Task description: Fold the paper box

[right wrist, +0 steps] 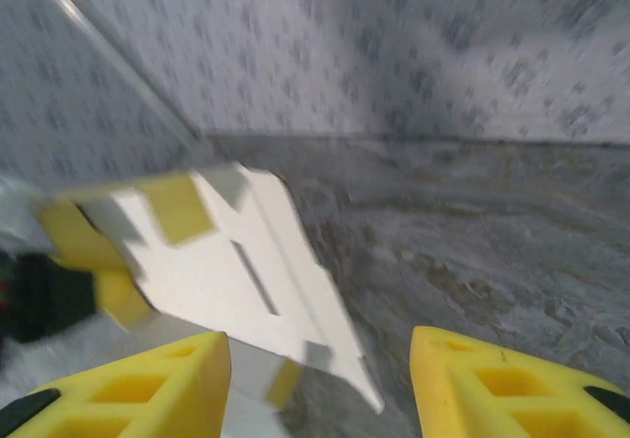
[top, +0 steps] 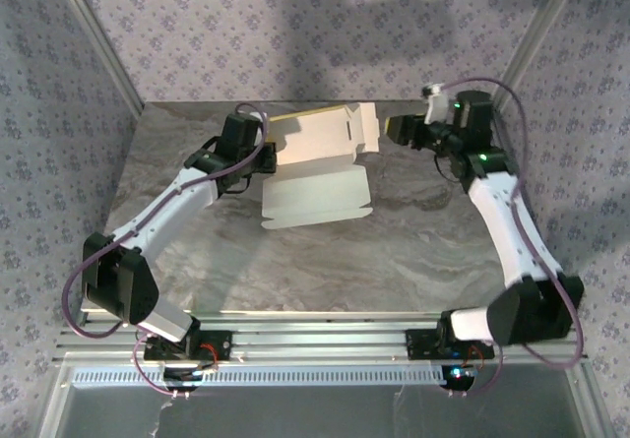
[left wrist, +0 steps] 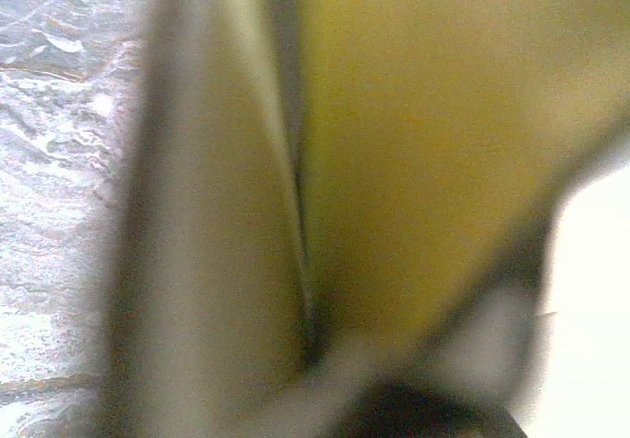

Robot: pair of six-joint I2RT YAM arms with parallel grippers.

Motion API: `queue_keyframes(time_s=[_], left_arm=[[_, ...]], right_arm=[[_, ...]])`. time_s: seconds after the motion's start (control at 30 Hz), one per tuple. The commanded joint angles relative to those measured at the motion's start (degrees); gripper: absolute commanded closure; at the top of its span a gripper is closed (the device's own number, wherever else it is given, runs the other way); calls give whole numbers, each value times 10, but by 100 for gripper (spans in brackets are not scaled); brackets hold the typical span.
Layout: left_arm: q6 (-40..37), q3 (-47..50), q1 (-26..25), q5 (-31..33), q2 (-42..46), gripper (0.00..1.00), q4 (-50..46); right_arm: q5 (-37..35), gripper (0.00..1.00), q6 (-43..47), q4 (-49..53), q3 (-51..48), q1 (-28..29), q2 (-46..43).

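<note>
I held the paper box part-raised off the desk near the back, its left edge pinched in the left fingers to steady it for folding, while the right fingers stood wide and empty just beside it.

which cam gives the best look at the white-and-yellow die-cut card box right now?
Top external: nearly the whole white-and-yellow die-cut card box is in frame, flaps and panels readable. Left wrist gives a blurred close-up of its yellow face; right wrist catches its slotted white end, slightly blurred.
</note>
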State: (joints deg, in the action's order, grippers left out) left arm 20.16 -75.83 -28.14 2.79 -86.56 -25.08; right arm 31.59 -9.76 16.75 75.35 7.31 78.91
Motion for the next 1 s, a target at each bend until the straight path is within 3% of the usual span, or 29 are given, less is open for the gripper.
queue_keyframes(time_s=[0.0, 0.17, 0.27, 0.57, 0.7, 0.87, 0.97], left_arm=[[-21, -27, 7, -50, 13, 100, -42], [-25, -25, 16, -66, 15, 100, -44], [-27, -26, 18, -72, 15, 100, -43], [-26, -33, 18, -82, 9, 100, -47], [-25, -36, 18, -80, 8, 100, -49], [-17, -40, 15, -82, 3, 100, -49], [-9, -41, 10, -82, 2, 100, -48]], right_arm=[[11, 46, 131, 57, 23, 35, 27], [-56, 46, 138, 64, 36, 48, 55], [-47, 46, 138, 55, 35, 48, 64], [-47, 59, 145, 61, 61, 72, 91], [-79, 76, 145, 62, 59, 82, 83], [-205, 97, 152, 55, 37, 129, 56], [-315, 100, 132, 49, 23, 161, 49]])
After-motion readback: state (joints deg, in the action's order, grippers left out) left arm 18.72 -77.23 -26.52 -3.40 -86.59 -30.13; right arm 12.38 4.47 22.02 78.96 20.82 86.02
